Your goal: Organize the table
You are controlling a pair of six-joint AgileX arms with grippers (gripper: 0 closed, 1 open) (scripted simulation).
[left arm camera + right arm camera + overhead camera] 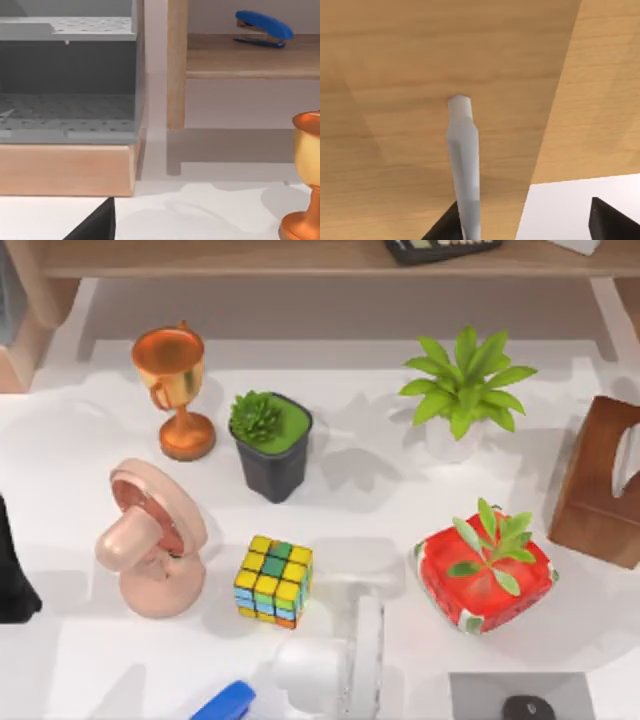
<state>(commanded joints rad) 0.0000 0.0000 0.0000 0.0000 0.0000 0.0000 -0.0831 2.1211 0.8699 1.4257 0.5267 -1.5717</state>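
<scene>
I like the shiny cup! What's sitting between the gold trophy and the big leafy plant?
In the top view, a small succulent in a black pot sits between the trophy and the leafy plant.

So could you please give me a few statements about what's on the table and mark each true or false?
1. The trophy stands upright near the top view's left. True.
2. The cube lies on top of the red pot. False: it sits on the table, apart from that pot.
3. The black pot holds a green plant. True.
4. The pink fan is beside the tissue box. False: the fan is at the left, the box at the right edge.
5. A stapler rests on a wooden shelf. True.
</scene>
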